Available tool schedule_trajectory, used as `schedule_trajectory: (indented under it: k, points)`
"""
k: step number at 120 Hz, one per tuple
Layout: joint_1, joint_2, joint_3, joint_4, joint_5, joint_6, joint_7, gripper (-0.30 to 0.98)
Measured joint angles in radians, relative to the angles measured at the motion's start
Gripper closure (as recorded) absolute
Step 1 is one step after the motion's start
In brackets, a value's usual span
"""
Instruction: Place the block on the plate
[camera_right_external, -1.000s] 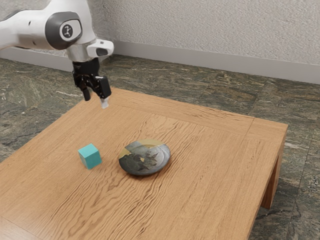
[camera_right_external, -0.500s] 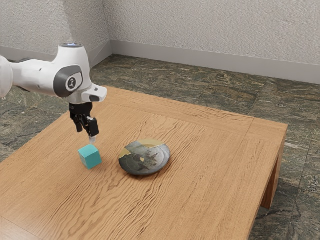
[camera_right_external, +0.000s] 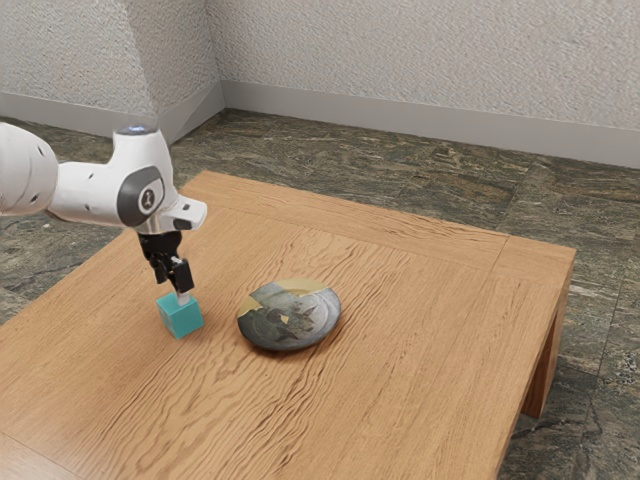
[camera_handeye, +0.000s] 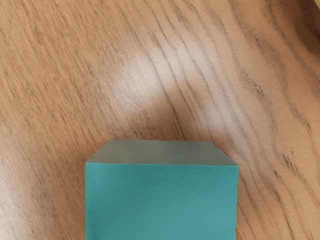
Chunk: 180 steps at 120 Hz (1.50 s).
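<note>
Block (camera_right_external: 181, 318) sits on the tabletop (camera_right_external: 400, 350), right below your gripper (camera_right_external: 174, 290). Fingers are spread; you can't tell whether they touch it.

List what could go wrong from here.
1. The black claw is right down at the small teal cube; if off-centre, it might nudge the cube or grip it badly.
2. The round, grey-and-yellow patterned plate sits close beside the cube, so a low carry could clip its rim.
3. Its rim looks raised; a release near the edge may leave the cube tilted.
</note>
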Motion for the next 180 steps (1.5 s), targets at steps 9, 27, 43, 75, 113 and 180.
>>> schedule_trajectory:
  k: [9,27,43,75,113,180]
  points:
    - [0.002,0.018,0.000,-0.001,-0.015,0.025,0.014,0.00]
    - [0.002,0.053,0.000,-0.003,-0.034,0.069,0.037,0.00]
    - [0.002,0.084,0.000,-0.006,-0.042,0.099,0.060,0.00]
    - [0.004,0.109,-0.003,-0.006,-0.054,0.126,0.095,0.18]
    - [-0.008,0.027,-0.012,-0.014,-0.056,0.116,0.113,0.29]
    - [-0.187,0.053,-0.115,0.130,-0.082,0.065,0.125,0.29]
